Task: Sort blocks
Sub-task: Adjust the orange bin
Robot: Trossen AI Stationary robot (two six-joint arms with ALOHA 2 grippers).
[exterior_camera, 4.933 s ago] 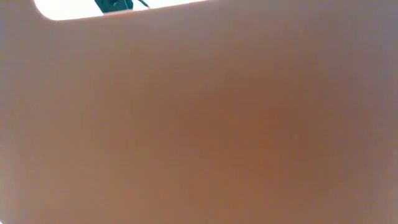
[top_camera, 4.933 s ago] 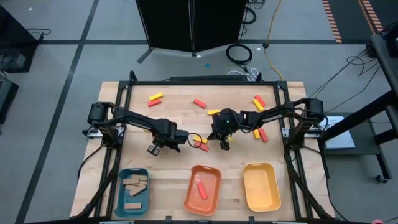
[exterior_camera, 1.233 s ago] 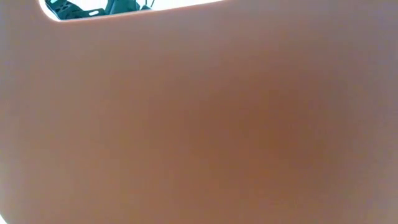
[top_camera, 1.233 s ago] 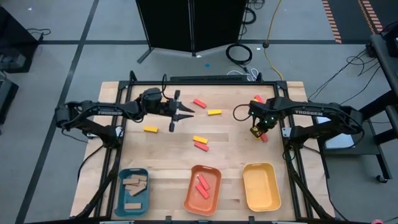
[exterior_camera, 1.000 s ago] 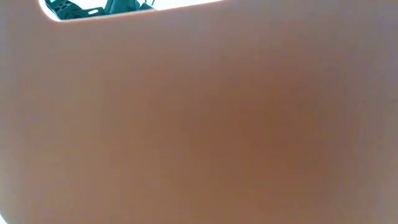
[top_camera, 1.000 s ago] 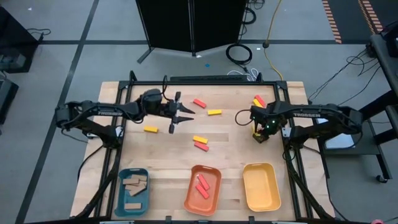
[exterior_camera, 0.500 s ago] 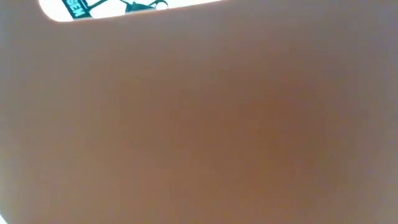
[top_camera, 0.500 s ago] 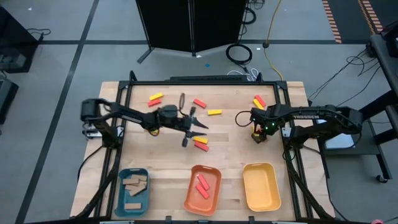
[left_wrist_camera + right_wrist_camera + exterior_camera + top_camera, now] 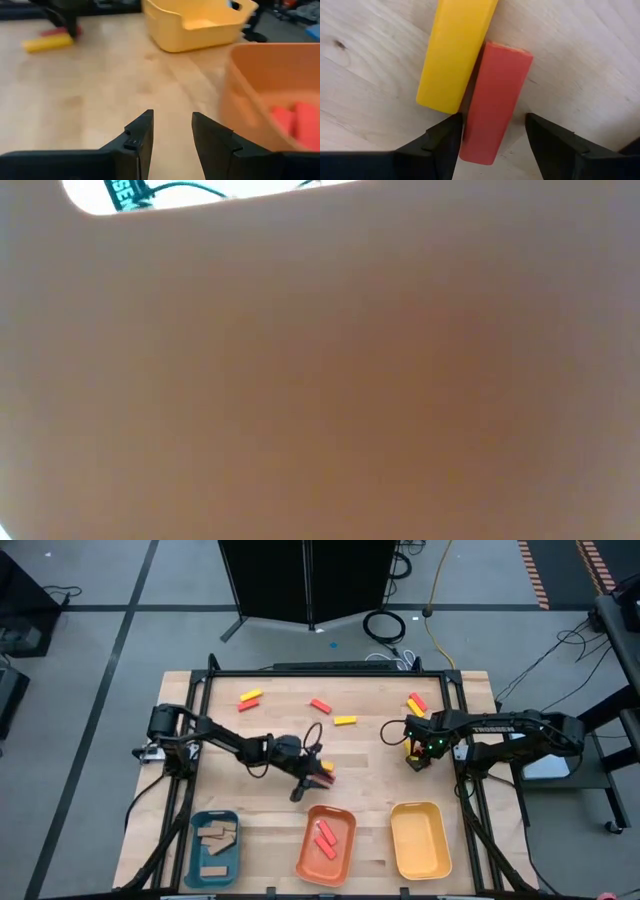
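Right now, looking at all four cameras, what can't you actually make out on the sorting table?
- Low view: almost wholly blocked by a blurred orange surface right at the lens; only a sliver of arm shows.
- High view: the left gripper covers the blocks beneath it, so any grip is unclear.
- Right wrist view: the red block between the open right gripper is in plain view, its near end included.

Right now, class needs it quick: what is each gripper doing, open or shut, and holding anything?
Left gripper: open, empty, near the orange tray.
Right gripper: open, straddling a red block on the table, not yet gripping it.
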